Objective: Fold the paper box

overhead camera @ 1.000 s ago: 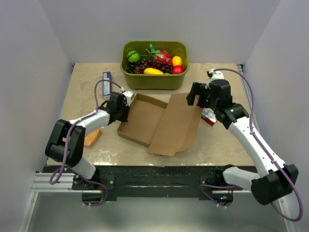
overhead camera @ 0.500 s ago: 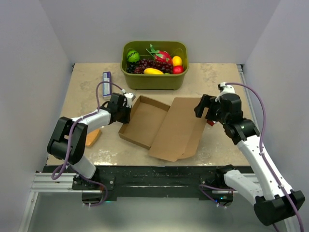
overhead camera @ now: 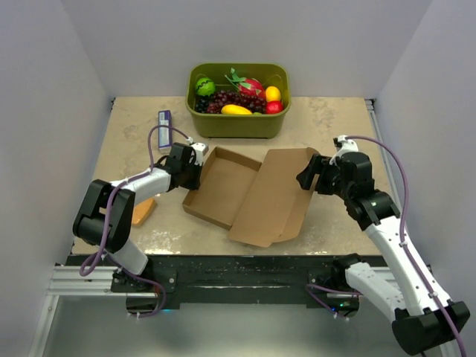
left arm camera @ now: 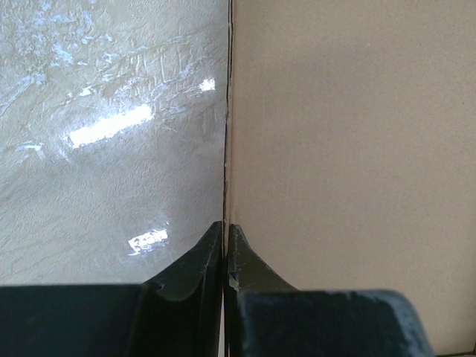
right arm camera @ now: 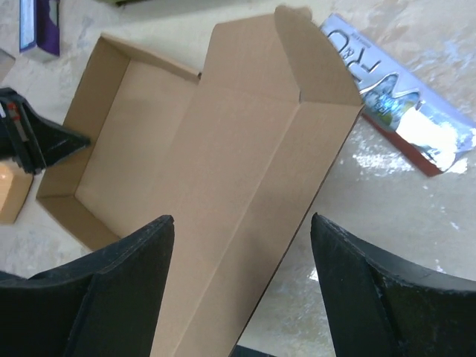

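The paper box [overhead camera: 245, 190] is brown cardboard, a shallow tray with its lid flap lying open to the right, mid-table. My left gripper [overhead camera: 192, 168] is shut on the tray's left wall; the left wrist view shows its fingers [left arm camera: 242, 260] pinching the wall edge of the paper box [left arm camera: 349, 149]. My right gripper [overhead camera: 307, 177] is open over the lid's right edge. In the right wrist view the gripper [right arm camera: 242, 230] straddles the lid edge of the box [right arm camera: 223, 163] without touching it.
An olive-green tub [overhead camera: 238, 123] of fruit stands at the back. A purple pack [overhead camera: 164, 120] lies back left, an orange piece [overhead camera: 141, 212] front left. A silver-red packet [right arm camera: 398, 97] lies right of the lid. The right wall is close.
My right gripper has come down and toward me, from near the lid's far right corner to over its right edge. The left gripper has stayed shut on the tray wall.
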{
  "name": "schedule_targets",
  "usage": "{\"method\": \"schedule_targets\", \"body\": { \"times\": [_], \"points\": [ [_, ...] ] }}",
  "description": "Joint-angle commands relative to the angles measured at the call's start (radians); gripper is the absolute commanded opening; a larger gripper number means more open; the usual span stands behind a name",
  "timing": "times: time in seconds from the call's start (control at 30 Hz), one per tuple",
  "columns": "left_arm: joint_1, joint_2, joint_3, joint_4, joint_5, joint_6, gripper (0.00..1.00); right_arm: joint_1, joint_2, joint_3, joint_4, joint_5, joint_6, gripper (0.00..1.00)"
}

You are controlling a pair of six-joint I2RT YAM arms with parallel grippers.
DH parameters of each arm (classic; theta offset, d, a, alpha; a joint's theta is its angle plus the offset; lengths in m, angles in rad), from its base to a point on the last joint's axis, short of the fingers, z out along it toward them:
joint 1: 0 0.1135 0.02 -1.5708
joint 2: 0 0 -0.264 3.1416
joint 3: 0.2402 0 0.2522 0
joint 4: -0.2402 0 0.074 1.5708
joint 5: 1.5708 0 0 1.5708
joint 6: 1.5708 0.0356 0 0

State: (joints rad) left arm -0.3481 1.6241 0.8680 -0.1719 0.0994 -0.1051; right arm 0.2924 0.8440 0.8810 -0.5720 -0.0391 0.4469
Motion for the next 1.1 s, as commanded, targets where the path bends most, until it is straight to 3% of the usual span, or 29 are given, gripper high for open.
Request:
{"method": "schedule_targets", "body": {
  "times": [0.0, 0.13, 0.27, 0.37, 0.4, 0.5, 0.6, 0.7, 0.87, 1.07],
  "points": [
    [0.006, -0.016, 0.025, -0.003, 0.003, -0.024, 0.11, -0.006, -0.014, -0.04, 0.086, -0.107, 0.013, 0.71],
    [0.006, -0.046, 0.02, 0.0, 0.025, -0.038, 0.12, -0.006, 0.012, -0.04, 0.101, -0.119, -0.005, 0.64],
    [0.005, -0.067, 0.02, 0.005, 0.066, -0.047, 0.15, -0.006, 0.055, -0.037, 0.113, -0.139, -0.037, 0.48],
    [0.006, -0.095, 0.025, 0.009, 0.071, -0.048, 0.43, -0.004, 0.081, -0.013, 0.142, -0.134, -0.066, 0.31],
    [0.006, -0.121, 0.026, 0.009, 0.062, -0.047, 0.64, -0.006, 0.095, 0.001, 0.146, -0.13, -0.076, 0.26],
    [0.006, -0.197, 0.031, 0.009, 0.01, -0.041, 0.84, -0.004, 0.161, 0.061, 0.172, -0.143, -0.108, 0.15],
    [0.006, -0.301, 0.028, 0.023, -0.041, -0.024, 0.92, -0.004, 0.239, 0.134, 0.222, -0.211, -0.134, 0.07],
    [0.008, -0.419, 0.011, 0.066, -0.04, 0.01, 0.94, -0.004, 0.334, 0.235, 0.242, -0.295, -0.2, 0.06],
    [0.008, -0.536, 0.052, 0.134, 0.124, 0.099, 1.0, -0.001, 0.562, 0.496, 0.106, -0.43, -0.391, 0.05],
    [0.012, -0.458, 0.238, 0.051, 0.371, 0.194, 1.0, 0.02, 0.748, 0.834, -0.106, -0.567, -0.64, 0.04]
  ]
}}
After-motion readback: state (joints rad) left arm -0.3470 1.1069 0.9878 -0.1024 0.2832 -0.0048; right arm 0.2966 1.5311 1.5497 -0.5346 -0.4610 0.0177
